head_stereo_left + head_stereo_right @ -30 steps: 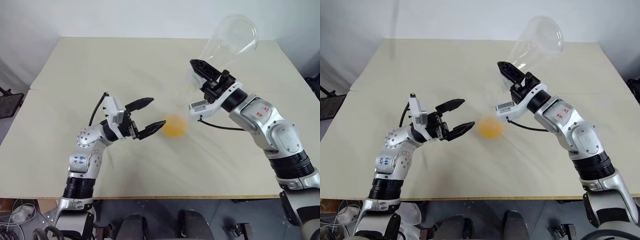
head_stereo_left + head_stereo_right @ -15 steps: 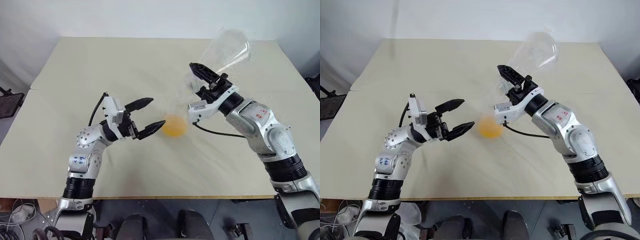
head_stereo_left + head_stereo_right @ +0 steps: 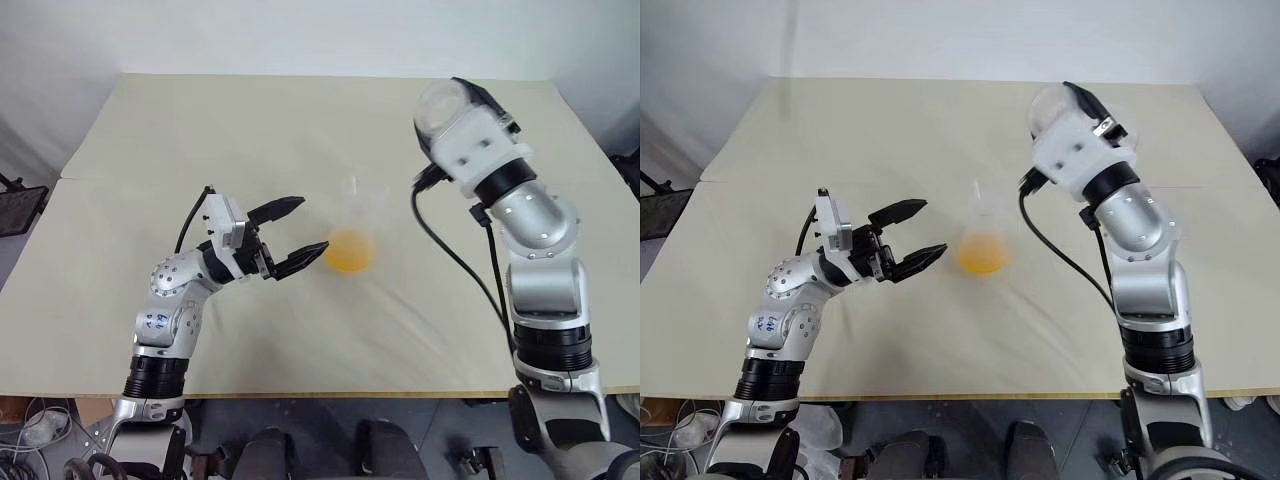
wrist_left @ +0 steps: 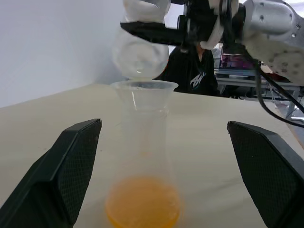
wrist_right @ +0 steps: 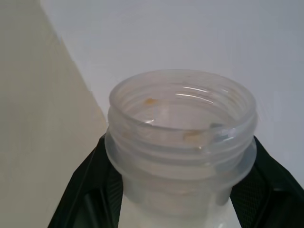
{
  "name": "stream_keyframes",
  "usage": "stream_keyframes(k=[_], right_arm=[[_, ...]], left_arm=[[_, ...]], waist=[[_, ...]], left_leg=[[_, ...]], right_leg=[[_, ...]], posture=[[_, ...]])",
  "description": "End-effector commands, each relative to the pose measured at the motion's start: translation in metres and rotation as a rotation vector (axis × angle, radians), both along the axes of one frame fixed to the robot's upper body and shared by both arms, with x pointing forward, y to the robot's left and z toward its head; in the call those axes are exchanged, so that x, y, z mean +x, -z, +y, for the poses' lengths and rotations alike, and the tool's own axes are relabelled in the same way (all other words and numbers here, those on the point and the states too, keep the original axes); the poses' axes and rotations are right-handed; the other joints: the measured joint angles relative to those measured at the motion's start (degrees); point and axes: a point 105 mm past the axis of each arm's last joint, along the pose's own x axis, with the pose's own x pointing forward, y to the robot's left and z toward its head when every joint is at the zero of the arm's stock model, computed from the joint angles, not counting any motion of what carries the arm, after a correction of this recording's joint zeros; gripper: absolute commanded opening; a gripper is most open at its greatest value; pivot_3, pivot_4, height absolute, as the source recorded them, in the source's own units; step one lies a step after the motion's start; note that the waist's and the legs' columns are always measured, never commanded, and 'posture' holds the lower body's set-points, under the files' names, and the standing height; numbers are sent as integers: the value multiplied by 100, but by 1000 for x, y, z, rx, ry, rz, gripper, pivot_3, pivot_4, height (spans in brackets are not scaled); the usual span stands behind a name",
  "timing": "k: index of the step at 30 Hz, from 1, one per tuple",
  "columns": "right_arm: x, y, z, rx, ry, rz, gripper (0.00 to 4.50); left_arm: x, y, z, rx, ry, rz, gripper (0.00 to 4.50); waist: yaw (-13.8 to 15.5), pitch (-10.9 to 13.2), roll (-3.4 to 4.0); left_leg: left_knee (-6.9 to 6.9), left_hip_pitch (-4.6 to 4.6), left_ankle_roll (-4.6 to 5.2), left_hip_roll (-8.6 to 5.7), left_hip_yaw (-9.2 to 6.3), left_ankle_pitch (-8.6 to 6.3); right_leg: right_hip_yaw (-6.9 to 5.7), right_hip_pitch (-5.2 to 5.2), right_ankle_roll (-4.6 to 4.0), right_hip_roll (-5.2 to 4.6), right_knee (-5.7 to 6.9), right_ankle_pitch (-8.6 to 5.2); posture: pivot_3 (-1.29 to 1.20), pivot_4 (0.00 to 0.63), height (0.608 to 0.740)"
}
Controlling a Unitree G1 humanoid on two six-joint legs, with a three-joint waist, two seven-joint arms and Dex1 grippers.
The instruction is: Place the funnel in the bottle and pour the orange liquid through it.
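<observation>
The bottle (image 3: 352, 238) stands upright mid-table with the orange liquid (image 3: 350, 251) pooled in its base. The clear funnel (image 3: 362, 191) sits in its neck, and the left wrist view shows it as a funnel (image 4: 144, 91) above the orange liquid (image 4: 142, 207). My left gripper (image 3: 312, 226) is open just left of the bottle, one finger on each side, not touching it. My right gripper (image 5: 183, 199) is raised to the right of the bottle and shut on the neck of an empty clear flask (image 5: 183, 123). A few orange drops cling inside the flask's mouth.
The beige table (image 3: 200, 130) stretches wide around the bottle, with a seam at its left. In the left wrist view a person in dark clothing (image 4: 195, 76) sits beyond the far edge, with equipment (image 4: 232, 64) behind.
My right gripper has rolled the empty flask back from its tilt over the funnel and has lifted it up and to the right. The left gripper and the bottle have stayed still.
</observation>
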Motion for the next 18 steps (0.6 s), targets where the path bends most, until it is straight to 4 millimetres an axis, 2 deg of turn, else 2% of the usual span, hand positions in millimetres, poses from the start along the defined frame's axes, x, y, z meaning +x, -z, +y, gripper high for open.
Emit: stream_keyframes(k=[1, 3, 7, 10, 12, 16, 18], right_arm=[[-16, -21, -29, 247, -58, 49, 2458], [-11, -4, -59, 371, -33, 153, 2458], [-15, 22, -112, 616, 35, 215, 2458], [-22, 43, -139, 726, 90, 240, 2458], [-28, 48, -150, 799, 80, 221, 2458], [-36, 66, -181, 739, 243, 196, 2458], [-40, 71, -195, 768, 303, 181, 2458]], left_arm=[[-2, -6, 2, -1, 5, -28, 4500], [-2, -6, 2, -2, 4, -27, 4500], [-2, -5, 1, -6, 6, -23, 4500], [-3, -5, -1, -8, 12, -19, 4500], [-3, -5, -1, -7, 15, -16, 4500], [-4, -4, 0, -3, 18, -12, 4500], [-5, -4, 1, 0, 19, -11, 4500]], waist=[[16, 0, 0], [24, 0, 0], [39, 0, 0], [16, 0, 0], [4, 1, 2], [6, 0, 4], [9, 0, 4]], left_leg=[[1, 0, 0, -1, -5, 0], [2, 0, 0, -5, -11, 0], [-1, -1, 0, -10, -8, 0], [-8, 1, 0, -9, -2, 0], [-8, 2, 0, -8, 10, 0], [-7, 10, -1, -4, 25, 1], [-5, 10, -1, -4, 39, 1]], right_leg=[[0, 2, 0, 0, 1, 0], [1, 6, 0, -1, 1, 0], [1, 16, 0, 0, 1, 0], [1, 11, 0, 0, 0, 0], [3, 8, 0, 1, 0, 0], [14, 7, 0, 3, 0, 0], [19, 7, 0, 2, -1, 0]], posture=[[0, 150, 740], [0, 150, 740], [0, 150, 740], [0, 150, 740], [0, 150, 740], [0, 150, 740], [0, 150, 740]])
